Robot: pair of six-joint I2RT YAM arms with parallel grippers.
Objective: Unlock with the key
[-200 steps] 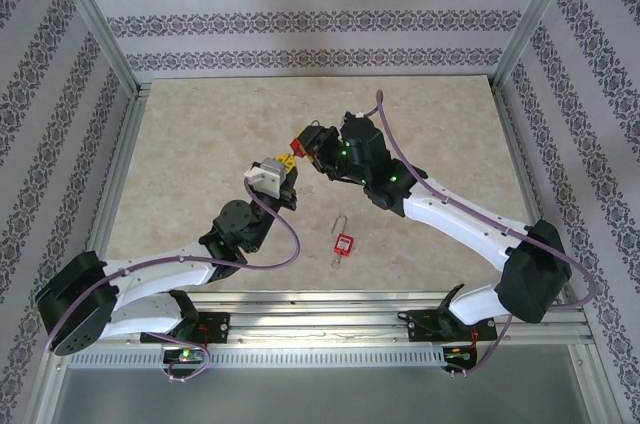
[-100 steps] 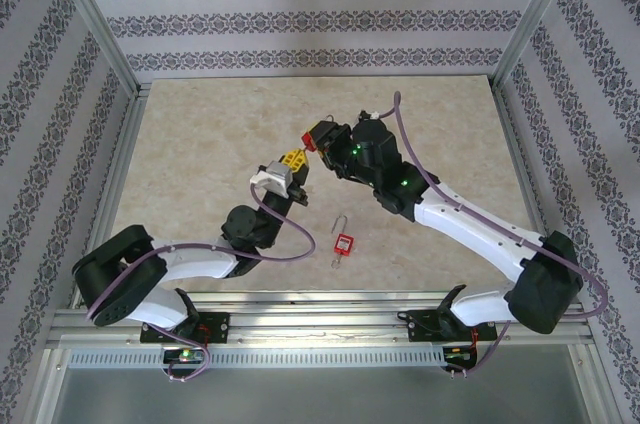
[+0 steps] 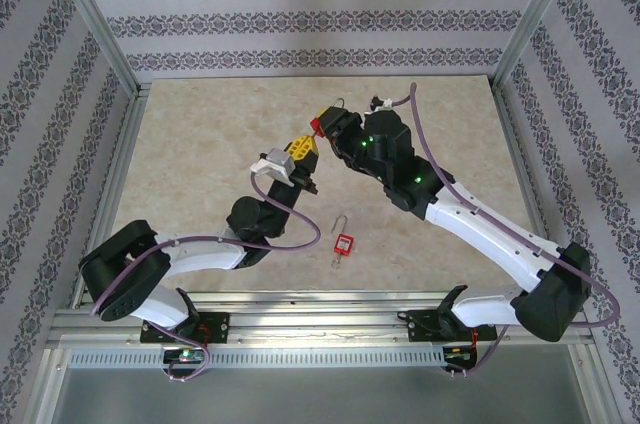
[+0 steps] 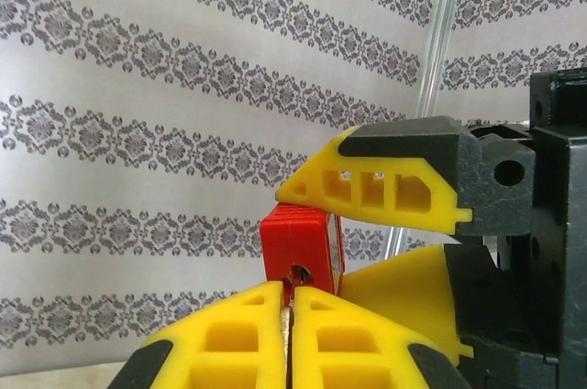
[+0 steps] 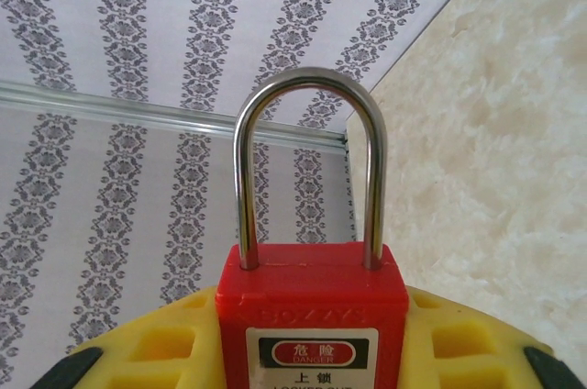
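1. Two white-and-black robot arms work over one beige marbled tabletop (image 3: pixel 200 144). The left arm (image 3: pixel 190 256) reaches from the near left corner toward the middle.
2. The left gripper (image 3: pixel 303 147) has two yellow plastic fingers (image 4: pixel 229 334), pressed flat together along a hairline seam.
3. There are two tiny keys (image 4: pixel 290 311). One shows as a thin pale sliver pinched in that seam, tip upward, just under a padlock's keyhole. Its head cannot be told apart from the yellow fingers around it.
4. There are two red plastic padlocks with thin silver shackles. The first padlock (image 5: pixel 312 316) is held up off the table between the two grippers. Its shackle (image 5: pixel 307 160) is seated in the body at both legs, and its keyhole end faces the left gripper.
5. The right gripper (image 3: pixel 325 130) also has two yellow fingers. They are partly closed, clamping the first padlock's body from both sides. The shackle sticks out beyond the fingertips.
6. The second padlock (image 3: pixel 344 243) lies flat on the tabletop toward the near edge, well apart from both grippers. Its shackle points away from the arm bases.
7. The right arm (image 3: pixel 480 229) stretches in from the near right corner.
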